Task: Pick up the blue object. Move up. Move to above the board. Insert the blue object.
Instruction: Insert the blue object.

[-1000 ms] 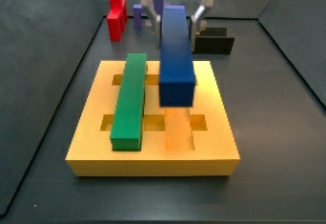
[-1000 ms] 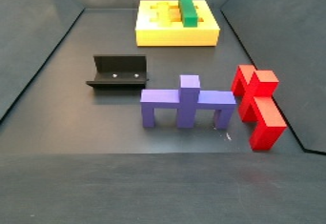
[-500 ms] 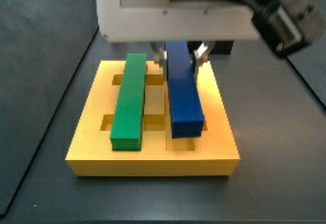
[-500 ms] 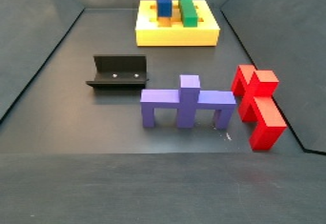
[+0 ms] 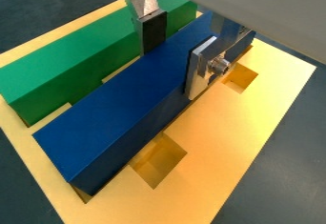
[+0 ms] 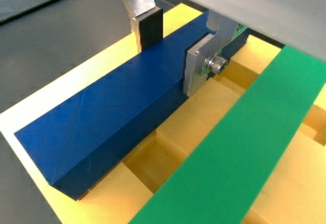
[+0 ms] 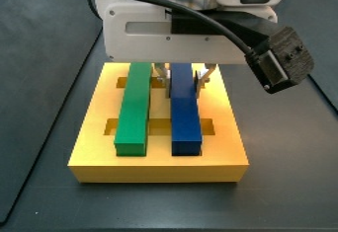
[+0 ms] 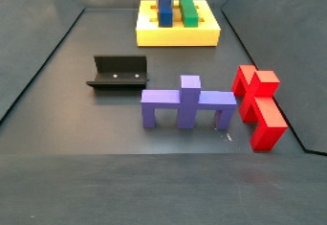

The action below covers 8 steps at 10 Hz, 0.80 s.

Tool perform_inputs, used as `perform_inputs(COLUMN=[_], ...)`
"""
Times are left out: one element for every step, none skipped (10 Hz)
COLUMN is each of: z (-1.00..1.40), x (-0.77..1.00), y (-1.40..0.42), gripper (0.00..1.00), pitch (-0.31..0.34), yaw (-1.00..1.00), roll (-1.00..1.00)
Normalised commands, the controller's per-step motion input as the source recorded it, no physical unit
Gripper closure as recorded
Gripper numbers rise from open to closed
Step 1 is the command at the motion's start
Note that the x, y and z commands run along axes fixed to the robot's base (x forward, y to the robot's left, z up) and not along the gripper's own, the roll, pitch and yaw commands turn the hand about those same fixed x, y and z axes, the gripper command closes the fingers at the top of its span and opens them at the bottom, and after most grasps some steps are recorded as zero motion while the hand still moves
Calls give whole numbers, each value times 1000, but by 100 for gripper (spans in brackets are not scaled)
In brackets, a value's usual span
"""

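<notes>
The blue object (image 7: 187,117) is a long dark-blue bar lying flat in a long groove of the yellow board (image 7: 158,165), parallel to the green bar (image 7: 133,108). My gripper (image 7: 184,76) stands over the bar's far half, with a finger on each side of it. In both wrist views the dark pad sits at one side of the bar (image 5: 114,123) (image 6: 102,123) and the silver plate presses on the opposite side, so the gripper (image 5: 176,68) (image 6: 171,68) is shut on it. In a side view the board (image 8: 177,35) is at the far end of the floor.
The green bar (image 5: 71,61) fills the groove beside the blue one. Square cut-outs in the board (image 5: 242,142) lie open near the bar. The fixture (image 8: 119,72), a purple-blue cross-shaped piece (image 8: 188,102) and red pieces (image 8: 259,104) stand on the dark floor away from the board.
The gripper has come down with the blue bar. The bar was held raised and tilted above the board; now it lies level in its groove.
</notes>
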Motion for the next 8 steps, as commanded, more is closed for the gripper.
perform_inputs(z=[-289, -329, -337, -260, -317, -320, -240, 0], x=[0, 11, 40, 146, 174, 14, 0, 0], y=[-49, 0, 0, -209, -134, 0, 29, 0], gripper=[100, 100, 100, 100, 100, 100, 100, 100], pitch=[0, 0, 0, -1, -1, -6, -21, 0], yaw=[-194, -174, -149, -189, -226, -237, -134, 0], roll=[0, 0, -63, -41, -70, -123, -69, 0])
